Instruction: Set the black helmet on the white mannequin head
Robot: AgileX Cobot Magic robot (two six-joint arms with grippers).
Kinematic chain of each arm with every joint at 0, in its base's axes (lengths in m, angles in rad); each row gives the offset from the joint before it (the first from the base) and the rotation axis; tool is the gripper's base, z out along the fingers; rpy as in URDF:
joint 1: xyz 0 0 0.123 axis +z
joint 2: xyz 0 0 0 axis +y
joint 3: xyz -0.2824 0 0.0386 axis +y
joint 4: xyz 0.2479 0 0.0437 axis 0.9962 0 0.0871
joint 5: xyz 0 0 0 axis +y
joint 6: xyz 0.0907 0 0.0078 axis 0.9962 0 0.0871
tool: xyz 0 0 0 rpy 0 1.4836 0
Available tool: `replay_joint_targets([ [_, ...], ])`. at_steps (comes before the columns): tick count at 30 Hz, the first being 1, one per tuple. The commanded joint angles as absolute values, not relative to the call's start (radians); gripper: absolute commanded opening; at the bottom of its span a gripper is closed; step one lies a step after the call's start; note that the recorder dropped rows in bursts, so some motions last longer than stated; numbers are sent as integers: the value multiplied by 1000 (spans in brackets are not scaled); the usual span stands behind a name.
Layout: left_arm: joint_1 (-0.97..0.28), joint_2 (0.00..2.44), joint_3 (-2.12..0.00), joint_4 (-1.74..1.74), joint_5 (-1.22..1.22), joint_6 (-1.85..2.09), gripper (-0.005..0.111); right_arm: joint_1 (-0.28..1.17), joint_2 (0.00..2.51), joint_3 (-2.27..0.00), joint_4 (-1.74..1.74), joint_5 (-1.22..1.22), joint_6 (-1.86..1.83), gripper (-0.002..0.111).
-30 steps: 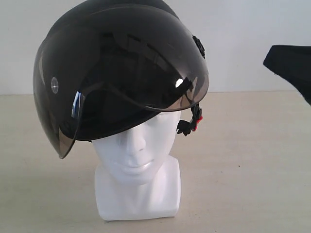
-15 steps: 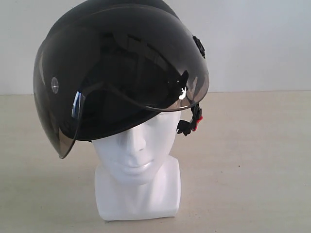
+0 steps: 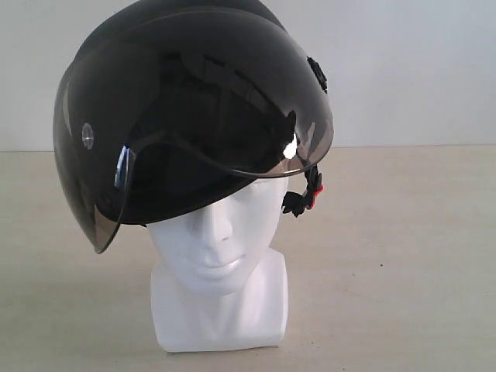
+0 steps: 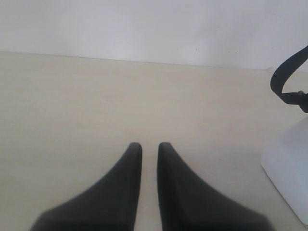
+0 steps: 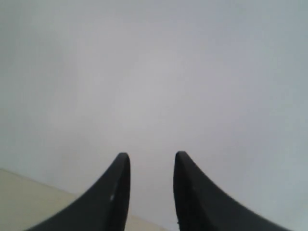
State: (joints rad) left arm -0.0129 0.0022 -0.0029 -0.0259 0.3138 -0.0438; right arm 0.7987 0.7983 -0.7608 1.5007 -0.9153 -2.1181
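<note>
On the counter (image 3: 403,256), well forward of its far edge where the wall (image 3: 418,70) rises: one white mannequin head (image 3: 221,240), glossy, upright on its squarish base (image 3: 221,318), face turned away from the far edge.

Item, black helmet (image 3: 190,108): seated on the white mannequin head, covering crown and brow down to about eye level; nose, lips and chin show below the rim; the shell is wider than the head and overhangs it on both sides. Smoky tinted visor (image 3: 85,178): raised across the front, its lower edge clear of the face, one corner hanging lower than the other. Chin strap (image 3: 298,200): black, hanging loose beside the cheek; red buckle (image 3: 315,198) just beside it.

Item, left jaws: parted by a slim gap only, gripping nothing; low over bare counter, tips toward the far edge; a corner of the white base (image 4: 288,173) and a loop of black strap (image 4: 284,82) lie near, apart from the tips.

Item, right jaws: parted by a moderate gap, wider than the left pair, gripping nothing; pointed at the wall, with a sliver of counter (image 5: 29,197) beneath.
</note>
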Motion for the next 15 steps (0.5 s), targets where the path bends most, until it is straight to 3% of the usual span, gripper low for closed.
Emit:
replay_joint_targets([
  [1, -10, 0, 0, -29, 314, -53, 13, 800, 815, -751, 1429, -945, -2014, 31],
  [9, -10, 0, 0, -29, 314, -53, 13, 800, 765, -628, 1464, -710, -1244, 31],
  [15, -10, 0, 0, -29, 314, -53, 13, 800, 673, -514, 1341, -707, -669, 31],
])
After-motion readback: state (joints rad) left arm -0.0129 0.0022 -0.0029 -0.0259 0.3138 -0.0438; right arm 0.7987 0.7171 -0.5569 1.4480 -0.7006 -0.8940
